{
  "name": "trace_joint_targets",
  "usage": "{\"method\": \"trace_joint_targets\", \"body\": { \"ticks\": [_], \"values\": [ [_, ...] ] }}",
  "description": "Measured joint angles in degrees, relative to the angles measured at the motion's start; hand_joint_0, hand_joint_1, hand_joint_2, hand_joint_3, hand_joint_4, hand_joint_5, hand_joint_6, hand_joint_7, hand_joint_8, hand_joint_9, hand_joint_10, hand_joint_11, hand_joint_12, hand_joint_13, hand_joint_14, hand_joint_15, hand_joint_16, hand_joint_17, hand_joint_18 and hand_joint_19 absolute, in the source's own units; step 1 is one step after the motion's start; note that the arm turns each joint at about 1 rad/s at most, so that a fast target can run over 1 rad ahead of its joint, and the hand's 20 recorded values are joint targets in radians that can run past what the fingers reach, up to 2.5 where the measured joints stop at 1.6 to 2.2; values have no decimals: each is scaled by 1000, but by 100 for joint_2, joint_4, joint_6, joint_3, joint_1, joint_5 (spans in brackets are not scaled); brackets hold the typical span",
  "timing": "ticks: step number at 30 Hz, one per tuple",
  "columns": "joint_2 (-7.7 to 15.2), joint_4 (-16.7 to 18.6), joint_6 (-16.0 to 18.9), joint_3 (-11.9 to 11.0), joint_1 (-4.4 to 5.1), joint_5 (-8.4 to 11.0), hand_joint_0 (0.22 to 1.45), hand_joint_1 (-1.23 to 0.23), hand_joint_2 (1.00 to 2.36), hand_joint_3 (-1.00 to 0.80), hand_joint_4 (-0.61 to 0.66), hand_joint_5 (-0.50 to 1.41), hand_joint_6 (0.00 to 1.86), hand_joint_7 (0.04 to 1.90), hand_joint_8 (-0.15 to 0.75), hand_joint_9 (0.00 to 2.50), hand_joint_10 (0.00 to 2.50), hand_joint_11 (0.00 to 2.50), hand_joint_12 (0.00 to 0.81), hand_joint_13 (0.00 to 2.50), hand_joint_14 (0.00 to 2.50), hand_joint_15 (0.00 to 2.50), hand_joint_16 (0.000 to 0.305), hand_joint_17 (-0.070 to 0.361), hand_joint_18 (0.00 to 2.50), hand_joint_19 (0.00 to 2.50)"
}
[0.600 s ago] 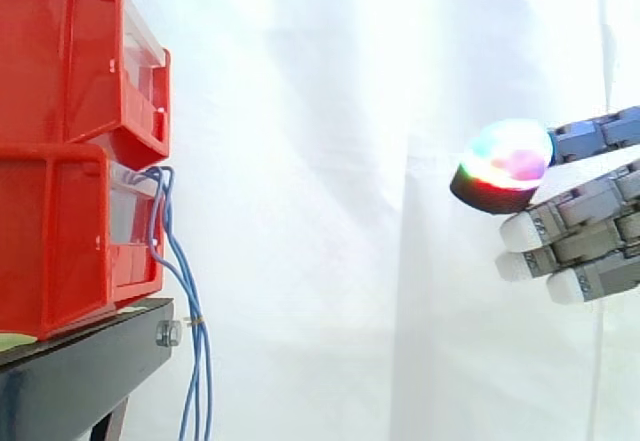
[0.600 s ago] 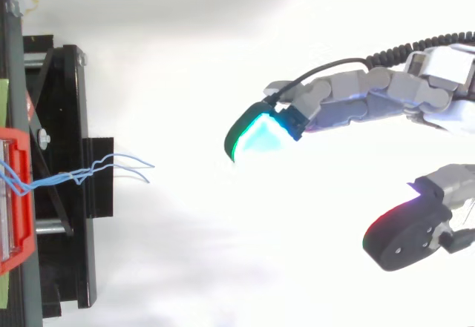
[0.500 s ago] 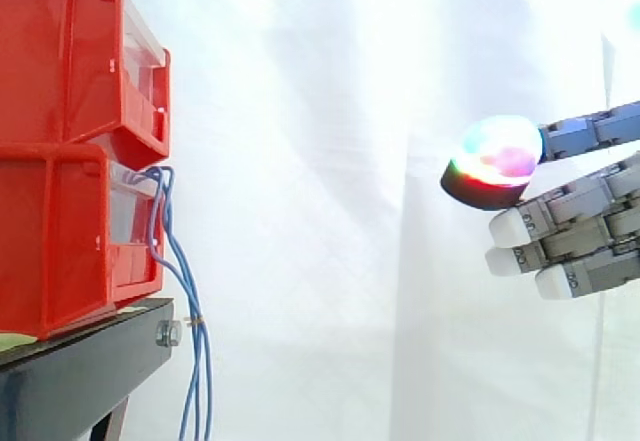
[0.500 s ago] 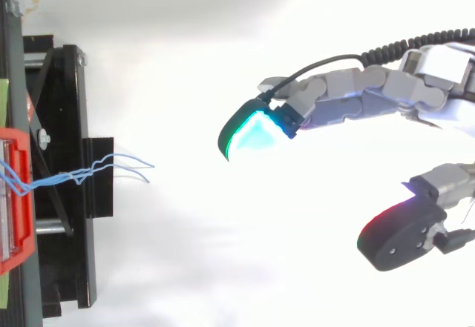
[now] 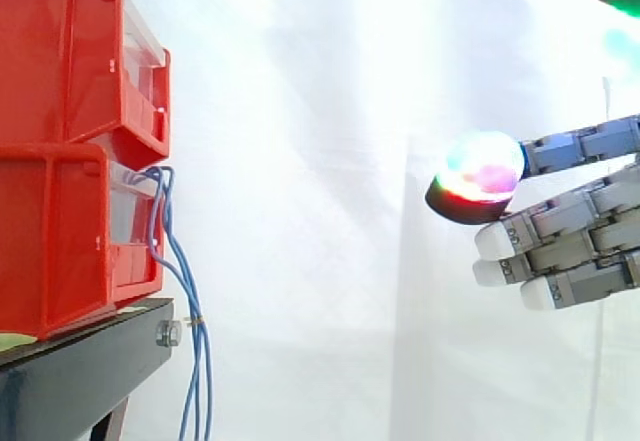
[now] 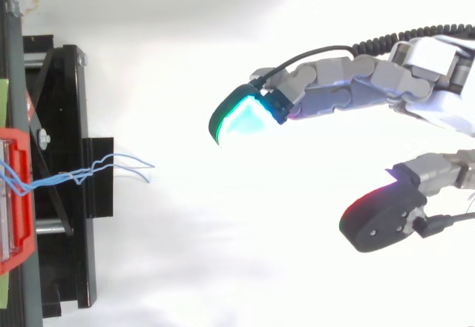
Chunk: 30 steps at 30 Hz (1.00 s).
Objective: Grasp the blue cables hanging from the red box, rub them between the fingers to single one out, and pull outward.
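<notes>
Side view: we find the hand (image 5: pixel 565 251) spread and empty, fingers straight. The blue cables (image 5: pixel 190 301) hang from the lower red box (image 5: pixel 60 231), well apart ahead of the hand. Top view: the thumb stands wide of the fingers, which we judge is to admit the cables (image 6: pixel 111 165).

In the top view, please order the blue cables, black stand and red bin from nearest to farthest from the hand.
1. Thin blue cables, loose ends pointing toward the open hand.
2. Black metal stand, further left.
3. Red plastic bin, at the left edge.
</notes>
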State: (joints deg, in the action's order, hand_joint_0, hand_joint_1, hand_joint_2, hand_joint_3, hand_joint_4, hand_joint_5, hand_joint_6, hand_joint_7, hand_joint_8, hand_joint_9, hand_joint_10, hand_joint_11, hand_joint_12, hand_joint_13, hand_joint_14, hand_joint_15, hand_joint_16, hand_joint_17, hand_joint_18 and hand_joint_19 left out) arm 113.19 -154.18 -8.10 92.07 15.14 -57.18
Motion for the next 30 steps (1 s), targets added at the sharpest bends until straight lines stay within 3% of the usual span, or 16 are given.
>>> {"method": "trace_joint_targets", "body": {
  "ticks": [9,15,21,30],
  "values": [
    [70,138,-147,-5,54,310,497,-618,1001,-482,264,-212,501,677,320,539,0,50,280,364,2,49,31,69,234,0],
    [233,236,-217,-115,65,452,497,-616,1001,-479,268,-211,501,677,323,549,1,60,282,370,0,55,31,69,235,0],
    [617,144,-111,-539,10,437,497,-615,1002,-479,274,-209,501,681,326,551,1,85,285,378,2,59,31,69,242,0],
    [1519,-160,171,-1544,-141,301,501,-618,1001,-484,279,-202,502,702,328,581,4,176,343,491,6,165,37,83,357,30]
  ]
}}
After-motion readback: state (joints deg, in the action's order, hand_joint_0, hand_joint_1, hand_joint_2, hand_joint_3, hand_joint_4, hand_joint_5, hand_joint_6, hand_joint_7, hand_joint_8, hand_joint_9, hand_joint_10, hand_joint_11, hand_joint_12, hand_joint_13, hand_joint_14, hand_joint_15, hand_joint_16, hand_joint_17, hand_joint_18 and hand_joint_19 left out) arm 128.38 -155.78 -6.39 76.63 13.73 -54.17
